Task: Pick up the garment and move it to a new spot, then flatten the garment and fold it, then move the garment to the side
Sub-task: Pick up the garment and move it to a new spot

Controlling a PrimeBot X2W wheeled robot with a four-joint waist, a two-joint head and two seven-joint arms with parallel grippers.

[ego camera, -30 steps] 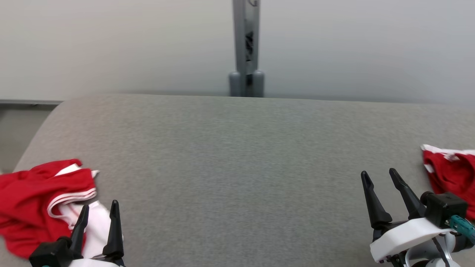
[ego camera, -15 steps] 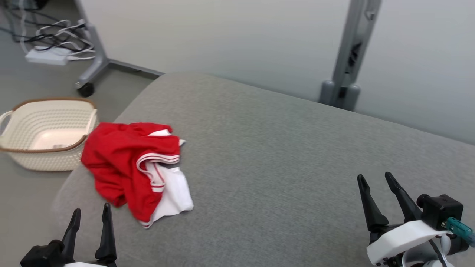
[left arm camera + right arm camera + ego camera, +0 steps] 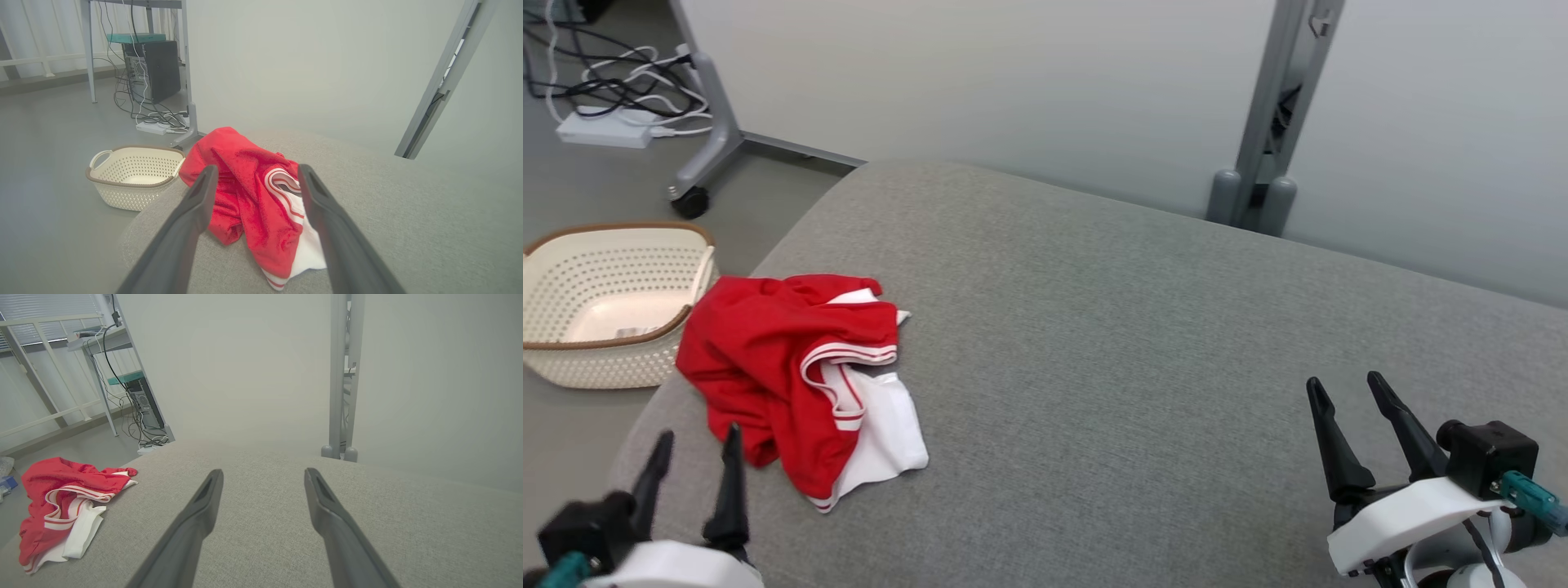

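Note:
A crumpled red and white garment (image 3: 796,376) lies near the left end of the grey padded table (image 3: 1111,343). My left gripper (image 3: 694,445) hovers open just in front of it, fingers pointing at its near edge. In the left wrist view the garment (image 3: 253,200) sits between and beyond the two open fingers (image 3: 196,208). My right gripper (image 3: 1347,392) stands open over bare table at the lower right, far from the cloth. The right wrist view has the garment (image 3: 65,506) at its far left.
A cream perforated basket (image 3: 605,302) stands on the floor beside the table's left end. A grey post (image 3: 1258,155) rises behind the table. A wheeled stand leg (image 3: 707,139), cables and a power strip (image 3: 605,126) lie on the floor at the back left.
The head camera has turned left, bringing the basket and the left garment into fuller view; a second red cloth at the right edge has left the picture. Both grippers stay open.

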